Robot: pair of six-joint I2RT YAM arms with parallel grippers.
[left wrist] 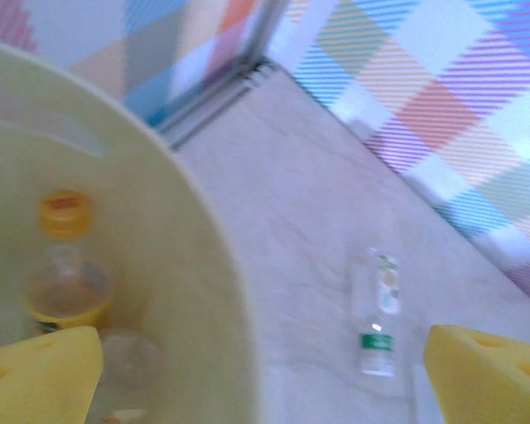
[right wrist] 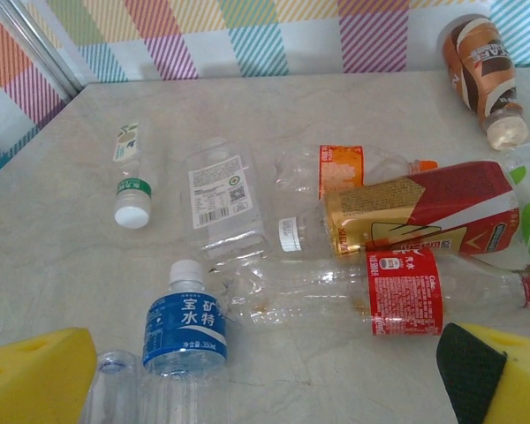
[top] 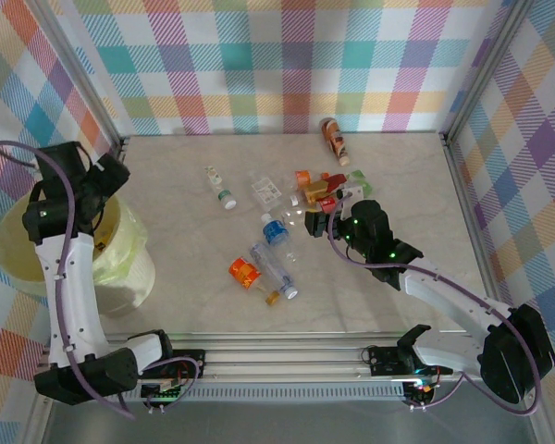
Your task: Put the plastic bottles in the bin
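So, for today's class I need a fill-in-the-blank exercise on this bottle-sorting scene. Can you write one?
1. The bin stands on the robot's ____ side.
2. The left end effector hovers over the bin with its jaws ____.
3. The blue-labelled bottle has a ____ cap.
4. The right end effector, open above the table, holds ____.
Missing words: left; open; white; nothing.

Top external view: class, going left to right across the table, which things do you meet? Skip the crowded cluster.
bin → small green-labelled bottle → near orange-labelled bottle → blue-labelled bottle → brown bottle by the far wall
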